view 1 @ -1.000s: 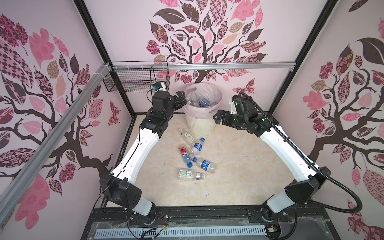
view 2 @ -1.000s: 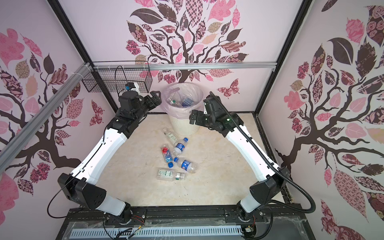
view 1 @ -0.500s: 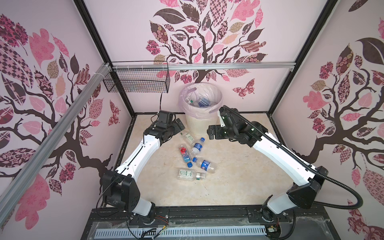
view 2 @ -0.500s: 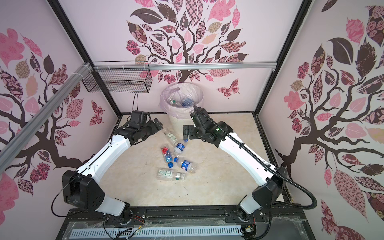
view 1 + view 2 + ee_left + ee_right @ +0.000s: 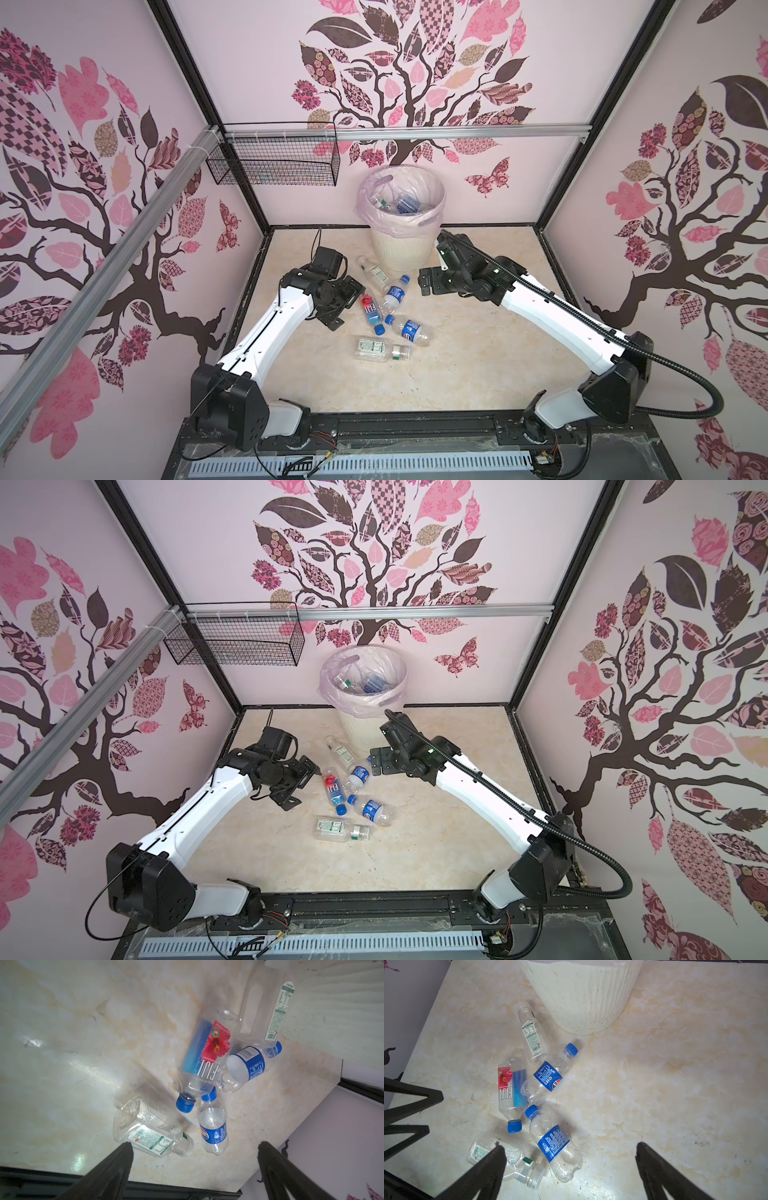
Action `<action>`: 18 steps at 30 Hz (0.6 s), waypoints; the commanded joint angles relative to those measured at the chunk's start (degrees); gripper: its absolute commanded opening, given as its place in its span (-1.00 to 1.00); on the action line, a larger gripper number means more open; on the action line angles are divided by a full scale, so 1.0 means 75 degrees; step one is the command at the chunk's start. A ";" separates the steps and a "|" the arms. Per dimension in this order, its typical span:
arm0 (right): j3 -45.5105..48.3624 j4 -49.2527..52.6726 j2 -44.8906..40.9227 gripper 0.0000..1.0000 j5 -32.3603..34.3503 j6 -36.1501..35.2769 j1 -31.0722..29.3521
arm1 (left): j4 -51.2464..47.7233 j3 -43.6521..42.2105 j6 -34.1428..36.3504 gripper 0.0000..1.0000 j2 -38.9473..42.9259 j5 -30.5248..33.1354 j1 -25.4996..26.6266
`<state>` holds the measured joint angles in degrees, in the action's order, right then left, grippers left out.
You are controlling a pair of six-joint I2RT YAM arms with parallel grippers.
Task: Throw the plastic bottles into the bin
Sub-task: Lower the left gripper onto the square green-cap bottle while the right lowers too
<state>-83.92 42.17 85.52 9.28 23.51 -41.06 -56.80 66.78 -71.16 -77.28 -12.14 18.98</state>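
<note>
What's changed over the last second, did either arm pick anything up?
Both arms came down from the rim of the bin toward the bottles on the table. The left end effector is now low beside the Fiji bottle, and the right end effector is low on the cluster's other side. Both are open and empty, with nothing grasped. The five loose bottles and the bin stayed put.

The left arm [image 5: 270,328] and right arm [image 5: 557,320] share one build: glossy white shell links joined by chunky matte-black joint housings [image 5: 145,891]. A ribbed black hose [image 5: 540,289] runs along the right arm and loops past its elbow. A small green light [image 5: 429,750] glows near its wrist. The fingers [image 5: 108,1174] are plain black tapering wedges.
</note>
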 commanded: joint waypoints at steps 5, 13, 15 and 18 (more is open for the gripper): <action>-0.0177 -0.0250 -0.0209 0.99 -0.0013 -0.0028 -0.0066 | -0.0739 -0.0590 -0.1953 0.94 -0.0256 -0.0023 0.0891; -0.0119 -0.0303 -0.0247 0.99 0.0044 -0.0076 -0.0063 | -0.0490 -0.0825 -0.2308 0.94 -0.0833 -0.0157 0.1014; -0.0102 -0.0314 -0.0272 0.99 0.0061 -0.0076 -0.0060 | -0.0335 -0.0910 -0.2444 0.94 -0.0883 -0.0219 0.1039; -0.0060 -0.0347 -0.0296 0.99 0.0076 -0.0088 -0.0059 | -0.0199 -0.1004 -0.2545 0.94 -0.1006 -0.0232 0.1096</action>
<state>-83.92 39.72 85.52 9.21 23.49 -41.19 -59.86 61.01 -88.16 -83.77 -13.41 26.65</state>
